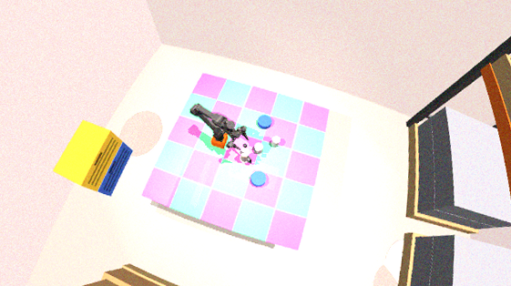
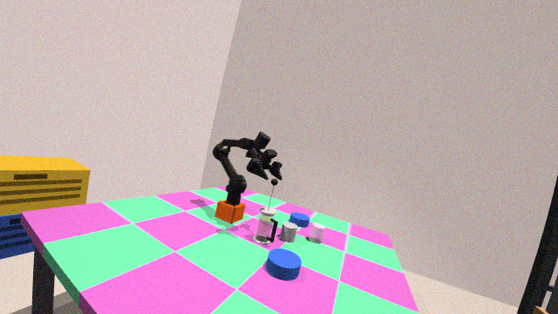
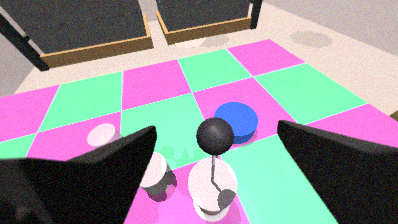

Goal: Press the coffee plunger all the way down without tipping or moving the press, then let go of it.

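The gripper (image 3: 215,150) hangs with its jaws wide and empty, the raised plunger knob (image 3: 215,135) centred between and just below them.

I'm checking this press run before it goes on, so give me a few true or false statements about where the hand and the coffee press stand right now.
1. The hand is open and holds nothing. True.
2. The plunger knob is already pushed down to the lid. False: it stands high on its rod above the coffee press.
3. The coffee press lies tipped on its side. False: it stands upright on the table.
4. In the wrist view the knob shows between the two fingers. True.
5. Two blue discs lie on the table, the nearer blue disc and the farther blue disc. True.
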